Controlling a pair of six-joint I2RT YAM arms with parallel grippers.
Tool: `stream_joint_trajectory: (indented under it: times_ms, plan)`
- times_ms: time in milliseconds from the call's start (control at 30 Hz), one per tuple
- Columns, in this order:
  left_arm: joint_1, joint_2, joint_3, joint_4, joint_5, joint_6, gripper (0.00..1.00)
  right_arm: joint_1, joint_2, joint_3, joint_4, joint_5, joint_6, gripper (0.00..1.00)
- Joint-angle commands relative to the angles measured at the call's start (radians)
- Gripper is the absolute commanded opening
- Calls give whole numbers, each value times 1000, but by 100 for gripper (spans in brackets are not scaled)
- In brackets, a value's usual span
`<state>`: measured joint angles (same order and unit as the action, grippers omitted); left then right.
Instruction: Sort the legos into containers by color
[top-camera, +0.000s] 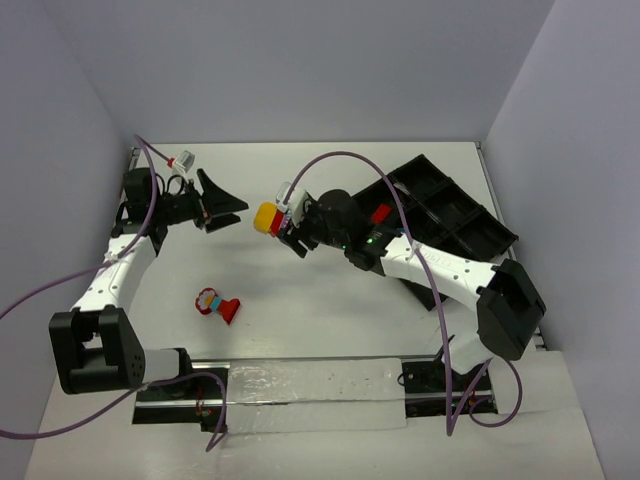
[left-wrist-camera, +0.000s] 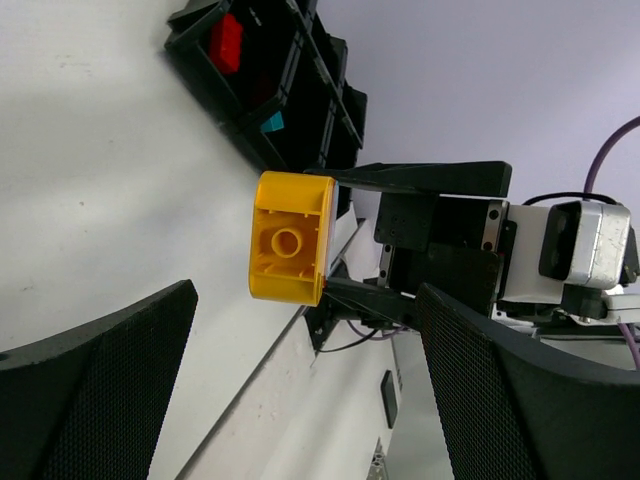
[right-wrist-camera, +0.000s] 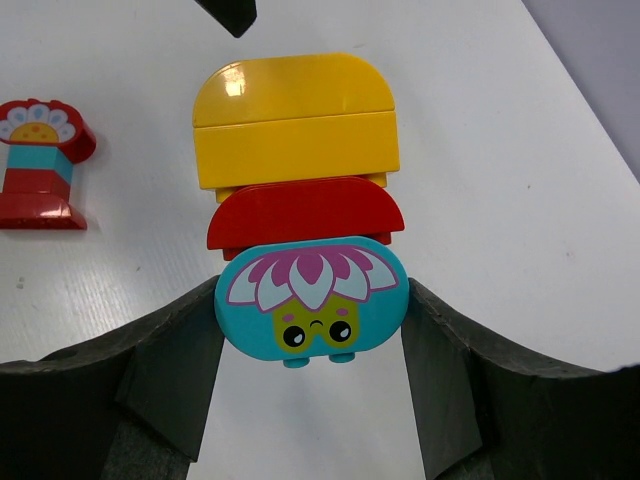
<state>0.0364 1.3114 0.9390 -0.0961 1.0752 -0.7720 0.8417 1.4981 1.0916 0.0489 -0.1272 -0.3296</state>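
The right claw (right-wrist-camera: 312, 335) is clenched on a stack of three toy bricks (top-camera: 268, 218), held in the air over the white tabletop (right-wrist-camera: 520, 180), in the middle of the top view. It squeezes only the blue-green plastic brick with a flower face (right-wrist-camera: 312, 300). The rounded red plastic brick (right-wrist-camera: 305, 212) and the rounded yellow plastic brick (right-wrist-camera: 295, 120) stick out past it. The left claw (top-camera: 228, 212) gapes wide near the yellow end, gripping nothing.

If the left claw pulls on yellow, red may come off too. A crooked pull could twist the whole stack loose, and it would fall.

The long black plastic tray (top-camera: 465, 215) sits at the upper right, partly behind the right arm (top-camera: 440, 265), so I cannot tell what all its boxes hold. One red brick (left-wrist-camera: 226, 43) shows inside. A small red and blue brick clump (top-camera: 217, 304) lies at the lower left, with a white flower on its top brick.
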Motion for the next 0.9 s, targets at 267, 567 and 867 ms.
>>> stream_joint_trajectory:
  times_ms: [267, 567, 867]
  plan:
    - [2, 54, -35, 232, 136, -99, 99, 2, -32, 48, 0, -17, 0, 59]
    - [-20, 61, -36, 248, 131, -105, 99, 12, -7, 89, -12, -26, -7, 59]
    - [-71, 74, -41, 316, 123, -162, 99, 34, 11, 113, -5, -30, -4, 59]
